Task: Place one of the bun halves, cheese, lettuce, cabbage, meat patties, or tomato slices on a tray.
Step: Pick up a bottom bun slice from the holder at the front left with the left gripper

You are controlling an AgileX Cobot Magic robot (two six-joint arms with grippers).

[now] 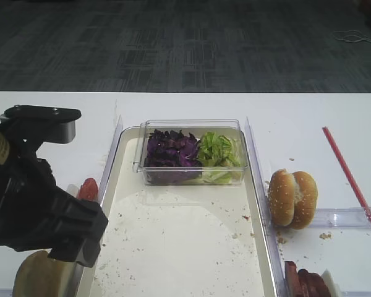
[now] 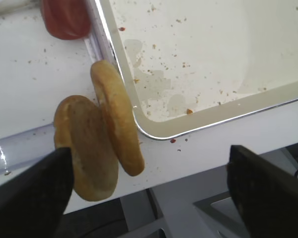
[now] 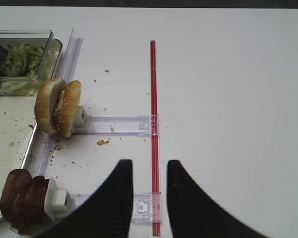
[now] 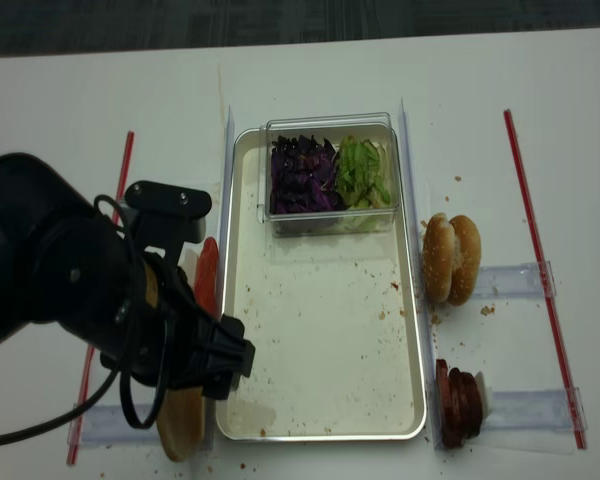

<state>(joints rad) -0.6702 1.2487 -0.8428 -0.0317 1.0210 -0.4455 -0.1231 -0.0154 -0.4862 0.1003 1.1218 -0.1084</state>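
Two thin round bun halves with tan crusts [image 2: 102, 136] are stood on edge just outside the near left corner of the long cream-white tray with a raised rim [image 2: 154, 130], the thinner one leaning against that rim. The left gripper [image 2: 149, 191] is held over them with its black fingers [image 2: 35, 198] wide apart, nothing between them. In the high view the buns are largely hidden by the black left arm [image 1: 31, 198]; only a pale curve shows at 7 o'clock.

At the tray's 12 o'clock a small clear plastic box [image 1: 191, 151] is set, with shredded dark purple cabbage [image 1: 171, 151] on the left and shredded light green lettuce [image 1: 219, 151] on the right. Glossy red tomato slices [image 4: 207, 275] are seen at the tray's 9 o'clock, partly covered by the arm. A sesame-speckled golden bun pair [image 3: 57, 106] is stood at 3 o'clock, and dark reddish-brown meat patties [image 3: 22, 198] at 5 o'clock, cut off by the frame edge.

The tray floor is strewn with crumbs. Everything rests on a white table [image 1: 309, 117] marked with a red strip [image 3: 153, 124]; grey patterned carpet [image 1: 185, 43] lies beyond. The right gripper [image 3: 150, 171] is held with its fingers slightly apart, empty.
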